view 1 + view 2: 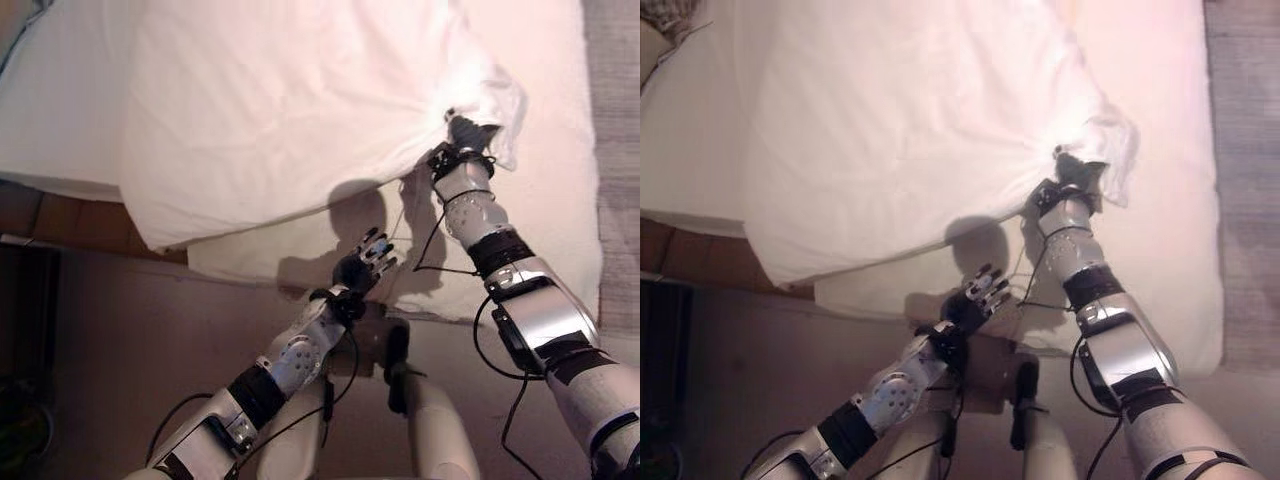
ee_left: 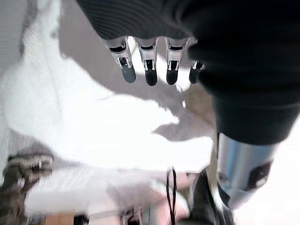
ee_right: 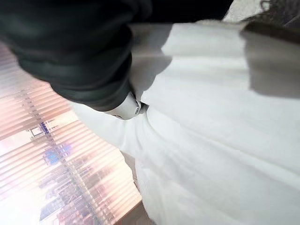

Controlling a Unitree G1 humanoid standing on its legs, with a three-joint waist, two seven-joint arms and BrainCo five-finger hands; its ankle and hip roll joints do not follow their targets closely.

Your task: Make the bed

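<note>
A white duvet (image 1: 300, 110) lies over the bed, and its near corner is lifted and gathered into a bunch. My right hand (image 1: 468, 138) is shut on that bunched corner, with the cloth puckered round it (image 3: 225, 140). The raised duvet casts a shadow on the white mattress sheet (image 1: 540, 230) below. My left hand (image 1: 365, 262) hovers open at the bed's near edge, below the lifted duvet edge, touching nothing. Its straight fingers (image 2: 150, 70) point toward the white cloth (image 2: 93, 131).
The bed's wooden frame (image 1: 70, 220) shows at the left under the duvet. Brown floor (image 1: 120, 340) runs along the near side. A grey carpet strip (image 1: 612, 150) borders the bed's right edge. A dark object (image 1: 20, 330) stands at the far left.
</note>
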